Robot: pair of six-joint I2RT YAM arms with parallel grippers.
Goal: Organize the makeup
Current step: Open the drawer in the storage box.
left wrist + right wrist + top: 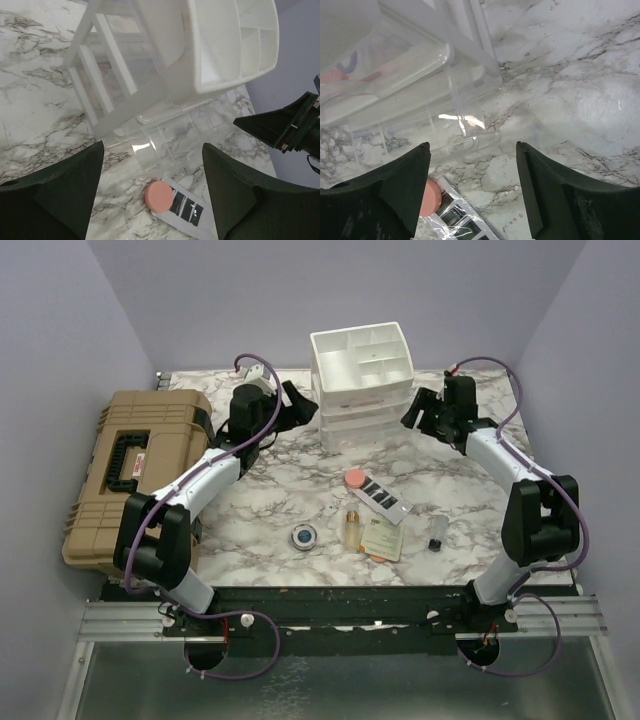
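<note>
The makeup lies on the marble table in front of the white organizer (362,380). A pink round puff (354,478) (158,195) (432,197) rests at the end of a black strip palette (383,498) (187,210) (462,220). Nearer the arms are a round blue compact (304,536), a small amber bottle (351,528), a cream sachet (383,540) and a tiny dark vial (437,534). My left gripper (296,406) (152,146) hovers open at the organizer's left side. At its right side my right gripper (414,412) (472,145) is open too. Neither holds anything.
The organizer's clear bottom drawer (155,145) (445,130) stands pulled out toward the makeup. A big tan hard case (130,475) fills the table's left side beside the left arm. Purple walls close in the back and sides.
</note>
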